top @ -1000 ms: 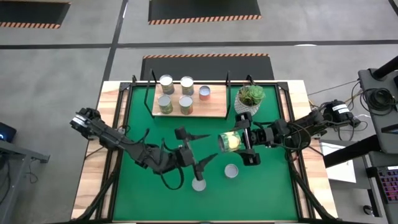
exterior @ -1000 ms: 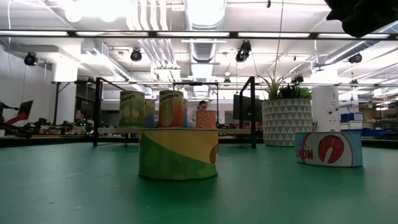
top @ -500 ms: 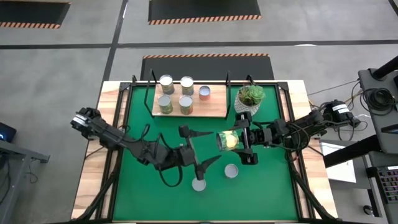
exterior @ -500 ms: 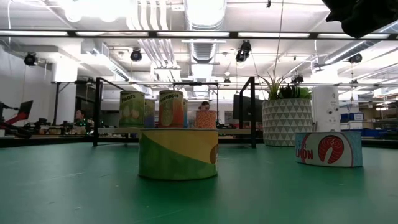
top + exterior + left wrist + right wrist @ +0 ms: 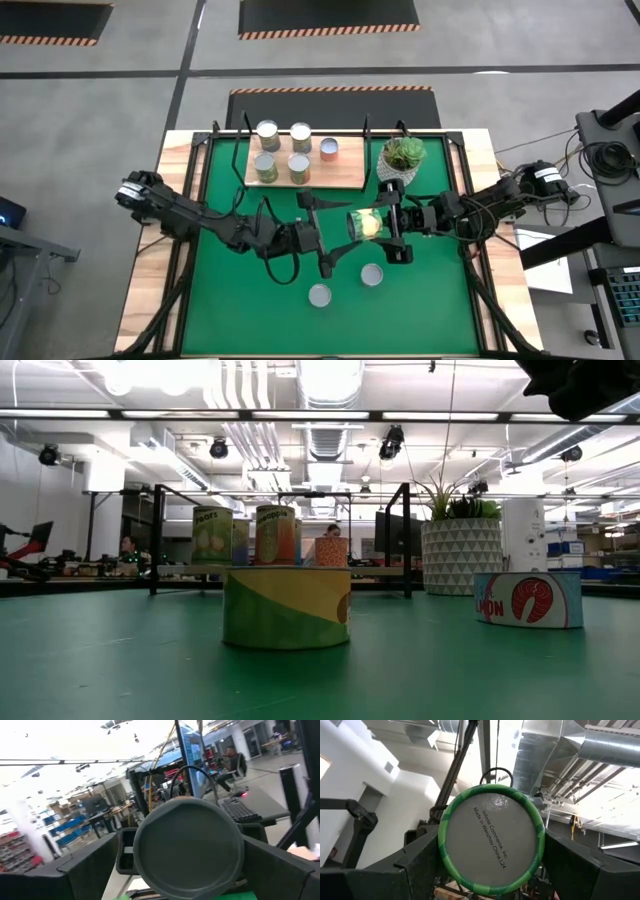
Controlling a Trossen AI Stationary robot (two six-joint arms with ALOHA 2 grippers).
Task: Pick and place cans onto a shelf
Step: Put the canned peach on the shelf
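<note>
Green mat [image 5: 230,300] covers most of your table, and the right gripper [image 5: 397,234] hangs over its middle, a bit toward the right edge, pinching a green-and-yellow can [image 5: 366,226] that's tipped on its side and lifted off the mat. In the right wrist view you're staring straight at that can's flat end [image 5: 491,838] with a dark finger [image 5: 417,865] on either side of it.

Your left gripper [image 5: 319,232] sits just beside that held can, fingers spread wide and the can's end between them (the left wrist view is mostly filled by the can's grey round end [image 5: 187,845], so it's really close).

Two short cans rest on the mat near the front edge: a silver-topped one [image 5: 320,295] and another [image 5: 372,275] just to its right. In the low view they show up as a green-and-yellow tin [image 5: 286,607] and a salmon-labelled one [image 5: 528,599].

The shelf [image 5: 340,180] stands along the back edge, left of the potted plant [image 5: 402,156]. Five cans are on it: two in the back row [image 5: 267,131] [image 5: 301,132], two in front of those [image 5: 265,164] [image 5: 299,165], and a small orange one [image 5: 329,150] off to their right.
</note>
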